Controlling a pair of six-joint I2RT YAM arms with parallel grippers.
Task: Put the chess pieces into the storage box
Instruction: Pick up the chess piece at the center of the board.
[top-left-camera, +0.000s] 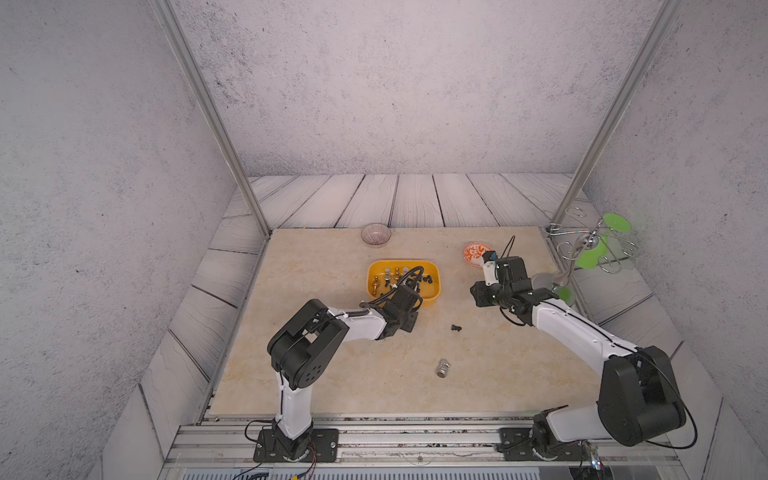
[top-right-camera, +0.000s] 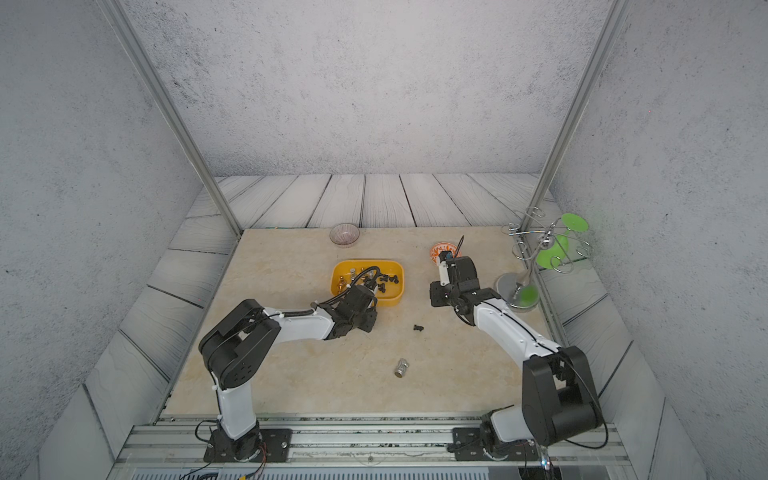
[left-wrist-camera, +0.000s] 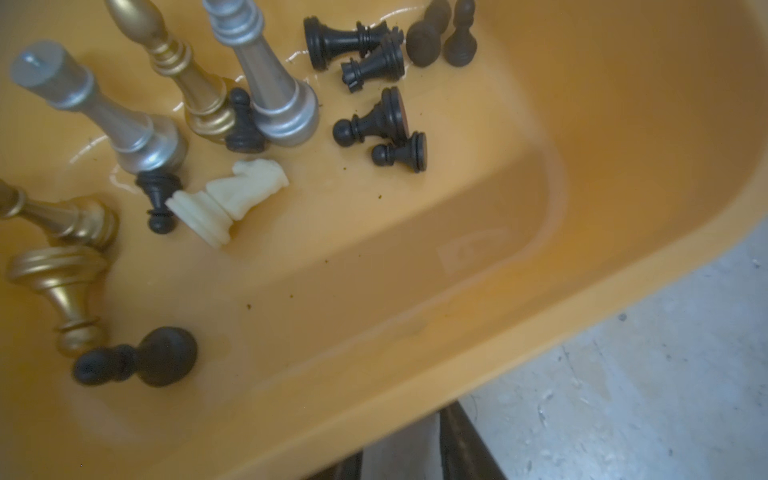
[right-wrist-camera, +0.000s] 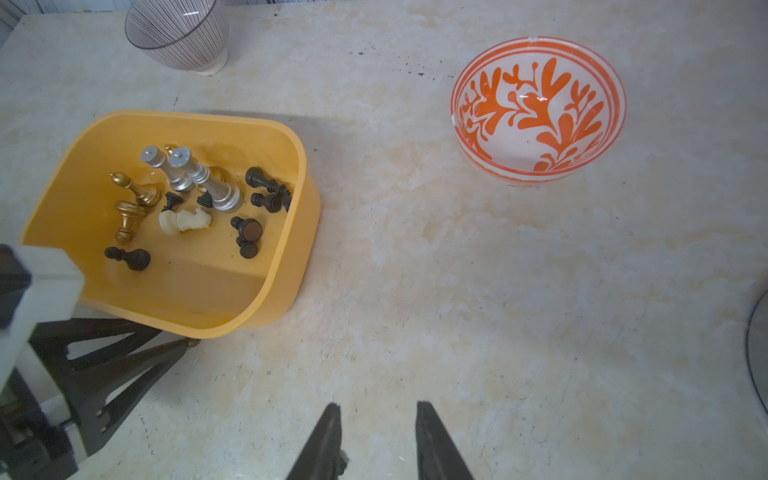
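Two stragglers left on the worktop (top-left-camera: 332, 374)
Most chess pieces (right-wrist-camera: 187, 220) sit in the storage box (right-wrist-camera: 299, 249); a black piece (top-left-camera: 456, 328) and a silver piece (top-left-camera: 443, 368) lie outside. The right gripper (right-wrist-camera: 378, 405) has its fingers (right-wrist-camera: 328, 436) spread and empty; the left gripper (right-wrist-camera: 174, 337), by the box, I can't tell. Next, probably: pinch the small black one squarely.

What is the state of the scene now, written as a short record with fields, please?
storage box: holds most chess pieces
on table: one black piece, one silver piece
patterned bowl: empty
left gripper: at box's near wall, jaws unclear
right gripper: jaws apart, empty
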